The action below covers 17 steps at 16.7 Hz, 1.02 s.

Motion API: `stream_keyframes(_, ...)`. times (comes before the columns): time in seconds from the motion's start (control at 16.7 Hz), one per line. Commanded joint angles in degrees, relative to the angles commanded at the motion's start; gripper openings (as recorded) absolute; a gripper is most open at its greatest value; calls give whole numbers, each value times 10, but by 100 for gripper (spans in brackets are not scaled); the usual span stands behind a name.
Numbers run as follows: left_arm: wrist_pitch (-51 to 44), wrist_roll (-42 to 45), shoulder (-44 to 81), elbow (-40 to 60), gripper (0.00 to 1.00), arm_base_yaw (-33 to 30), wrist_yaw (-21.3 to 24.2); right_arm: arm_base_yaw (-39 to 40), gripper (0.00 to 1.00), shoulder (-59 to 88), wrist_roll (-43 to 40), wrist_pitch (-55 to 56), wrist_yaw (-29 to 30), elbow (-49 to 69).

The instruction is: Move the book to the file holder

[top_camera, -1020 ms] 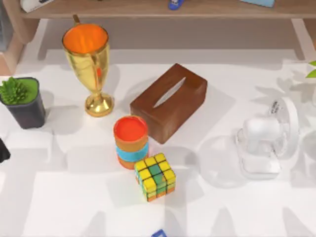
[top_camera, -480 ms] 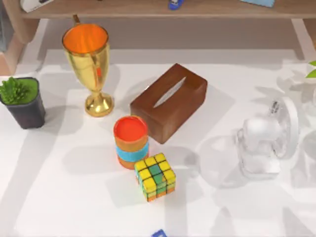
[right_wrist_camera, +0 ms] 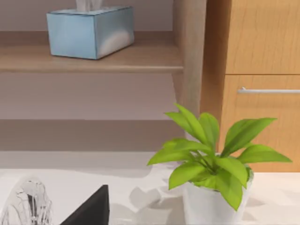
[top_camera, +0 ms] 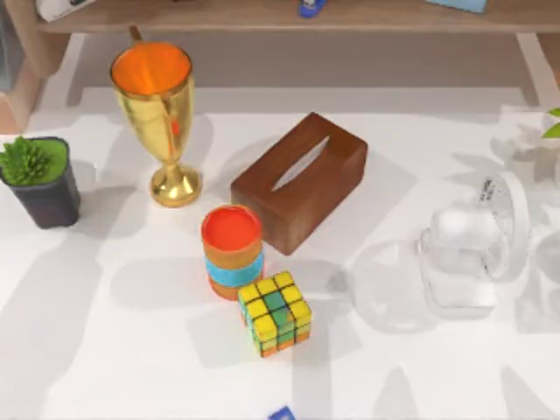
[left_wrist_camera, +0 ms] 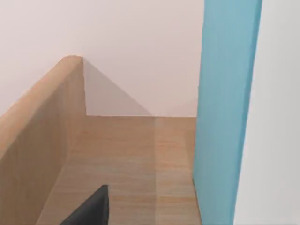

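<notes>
Left arm is doing the work here. The left gripper (left_wrist_camera: 90, 211) is poking into a wooden shelf (left_wrist_camera: 126, 159) with a raised side wall, and right beside it a tall blue slab (left_wrist_camera: 225, 112) is standing upright on the boards. My guess is that's the book, though it could be part of the file holder; I can't tell which, and I'm not seeing a clear file holder anywhere. Standing upright makes sense either way, since that's how a book slots in. I can't tell if this gripper is open, closed or gripping anything.

The right gripper (right_wrist_camera: 89, 211) is just idling, looking past a leafy plant (right_wrist_camera: 211, 164) toward a blue tissue box (right_wrist_camera: 89, 33) up on a ledge. Can't tell its state either.

Down on the table (top_camera: 131, 367) the clutter is sitting untouched: gold trophy (top_camera: 162, 114), brown tissue box (top_camera: 299, 179), striped cup (top_camera: 232, 249) touching a puzzle cube (top_camera: 275, 312), small potted plant (top_camera: 39, 179) at the left and a white fan (top_camera: 468, 254) at the right. All that is probably why the arm is working up at the shelf, well apart from it.
</notes>
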Motion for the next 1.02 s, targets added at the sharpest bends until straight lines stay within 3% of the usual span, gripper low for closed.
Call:
stream_keyframes(0.24, -2, 0, 74, 76, 100, -14, -13, 0, 100, 0, 0, 0, 0, 0)
stream_keyframes(1.02, -18, 0, 126, 144, 100, -7, -5, 0, 100, 0, 0, 0, 0, 0)
